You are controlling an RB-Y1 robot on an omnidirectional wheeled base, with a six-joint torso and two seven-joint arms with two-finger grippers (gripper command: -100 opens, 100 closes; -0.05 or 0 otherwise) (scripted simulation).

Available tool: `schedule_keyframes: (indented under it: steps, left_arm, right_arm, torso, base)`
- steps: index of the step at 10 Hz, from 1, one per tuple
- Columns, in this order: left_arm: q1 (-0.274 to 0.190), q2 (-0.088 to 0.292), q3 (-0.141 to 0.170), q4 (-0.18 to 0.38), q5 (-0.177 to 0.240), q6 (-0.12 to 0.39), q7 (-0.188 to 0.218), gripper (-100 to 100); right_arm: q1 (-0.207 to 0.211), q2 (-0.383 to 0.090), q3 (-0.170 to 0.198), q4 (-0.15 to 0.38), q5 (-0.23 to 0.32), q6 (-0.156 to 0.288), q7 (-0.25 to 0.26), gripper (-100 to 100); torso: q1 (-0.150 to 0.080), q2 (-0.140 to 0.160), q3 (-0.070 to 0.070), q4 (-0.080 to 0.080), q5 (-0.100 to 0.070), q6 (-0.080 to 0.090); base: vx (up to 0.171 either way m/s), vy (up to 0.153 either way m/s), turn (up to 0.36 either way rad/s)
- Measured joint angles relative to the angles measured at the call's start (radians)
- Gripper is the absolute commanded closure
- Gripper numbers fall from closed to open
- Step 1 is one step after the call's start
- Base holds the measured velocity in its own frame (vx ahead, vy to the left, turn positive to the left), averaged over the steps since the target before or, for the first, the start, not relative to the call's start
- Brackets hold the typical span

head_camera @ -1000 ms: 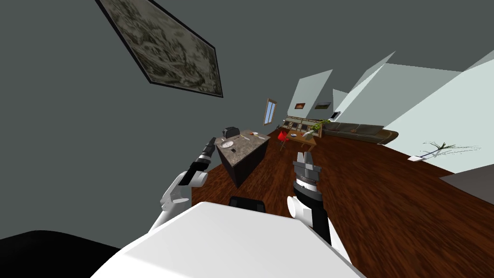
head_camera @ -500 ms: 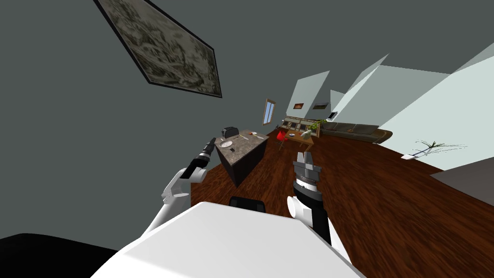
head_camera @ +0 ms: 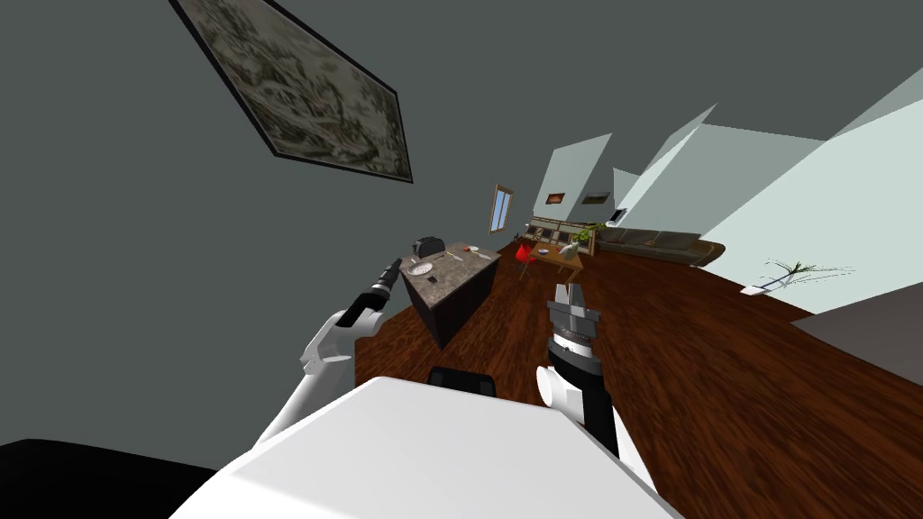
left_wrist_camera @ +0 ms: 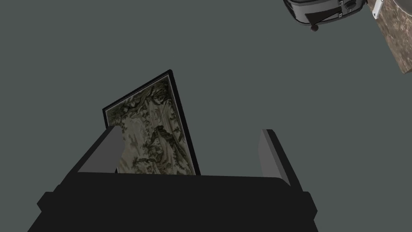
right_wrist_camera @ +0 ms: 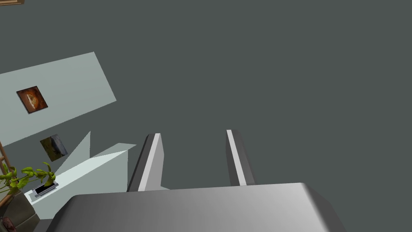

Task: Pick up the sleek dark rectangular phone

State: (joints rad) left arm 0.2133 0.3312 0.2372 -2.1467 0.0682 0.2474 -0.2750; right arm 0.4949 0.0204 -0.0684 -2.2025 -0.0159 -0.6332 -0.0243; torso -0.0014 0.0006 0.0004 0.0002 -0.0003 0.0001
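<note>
Dark wood floor (head_camera: pixel 721 378) runs beneath a stone-topped island (head_camera: pixel 460 293) that stands beside a grey wall (head_camera: pixel 135 270). The phone (head_camera: pixel 434 280), a small dark rectangle, lies flat on the island's top toward its near end, about midway between the two long edges. A round plate (head_camera: pixel 420 268) sits just beyond it, closer to the wall-side edge, and a dark toaster (head_camera: pixel 429 245) stands partway along that edge. A few small pale items lie along the far half of the top, too small to name.

The left gripper (head_camera: pixel 393 266) reaches up beside the island's wall-side edge, near the plate and apart from the phone. Its wrist view shows the fingers (left_wrist_camera: pixel 108 147) spread wide with nothing between them. The right gripper (head_camera: pixel 574 295) hangs over the floor off the island's other long side, well apart from the phone, fingers (right_wrist_camera: pixel 155 161) parted by a narrower gap and holding nothing.

A framed picture (head_camera: pixel 306 90) hangs on the grey wall. Farther off stand a red chair (head_camera: pixel 525 255), a wooden table (head_camera: pixel 559 257) and a long dark sofa (head_camera: pixel 649 241).
</note>
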Motion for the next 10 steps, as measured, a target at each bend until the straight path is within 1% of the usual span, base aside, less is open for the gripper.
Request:
schedule_keyframes:
  steps: [2,3,4,5,6,7,8,9,10]
  left_arm:
    - [-0.005,0.004,0.007,0.006,0.007,0.044,-0.018,-100]
    - [-0.019,0.015,0.019,0.018,0.019,0.072,-0.032,-100]
    - [-0.027,0.015,0.024,0.024,0.021,0.103,-0.046,-100]
    - [-0.041,0.026,0.036,0.039,0.034,0.134,-0.064,-100]
    - [-0.047,0.025,0.04,0.047,0.037,0.164,-0.078,-100]
    - [-0.044,0.03,0.043,0.048,0.042,0.185,-0.082,-100]
    - [-0.056,0.044,0.057,0.061,0.057,0.214,-0.094,-100]
    - [-0.068,0.049,0.062,0.075,0.062,0.245,-0.106,-100]
    - [-0.066,0.052,0.065,0.074,0.066,0.265,-0.11,-100]
  right_arm:
    - [0.0,0.0,0.0,0.0,0.0,0.0,0.0,0]
    - [0.0,0.0,0.0,0.0,0.0,0.0,0.0,0]
    - [0.0,0.0,0.0,0.0,0.0,0.0,0.0,0]
    - [0.0,0.0,0.0,0.0,0.0,0.0,0.0,0]
    - [0.0,0.0,0.0,0.0,0.0,0.0,0.0,0]
    - [0.0,0.0,0.0,0.0,0.0,0.0,0.0,0]
    - [0.0,0.0,0.0,0.0,0.0,0.0,0.0,0]
    - [0.0,0.0,0.0,0.0,0.0,0.0,0.0,0]
    - [0.0,0.0,0.0,0.0,0.0,0.0,0.0,0]
  torso:
    - [0.0,0.0,0.0,0.0,0.0,0.0]
    - [0.0,-0.001,0.0,0.0,0.0,0.0]
    - [0.0,-0.001,0.0,0.0,0.0,0.0]
    - [-0.001,-0.001,-0.001,0.0,0.0,0.0]
    - [-0.001,-0.001,-0.001,0.0,0.0,0.0]
    - [0.0,-0.001,0.0,0.0,0.0,0.0]
    - [0.0,-0.001,-0.001,0.0,0.0,0.0]
    - [0.0,-0.002,-0.001,0.0,0.0,0.0]
    - [0.001,-0.001,-0.001,0.0,0.0,0.0]
  base:
    - [-0.004,-0.02,-0.018]
    - [-0.004,-0.027,-0.029]
    - [0.003,-0.042,-0.051]
    - [0.003,-0.038,-0.027]
    - [0.0,-0.015,0.004]
    - [0.005,-0.023,-0.061]
    - [0.01,-0.027,-0.033]
    - [0.008,-0.014,0.005]
    - [0.019,-0.027,-0.074]
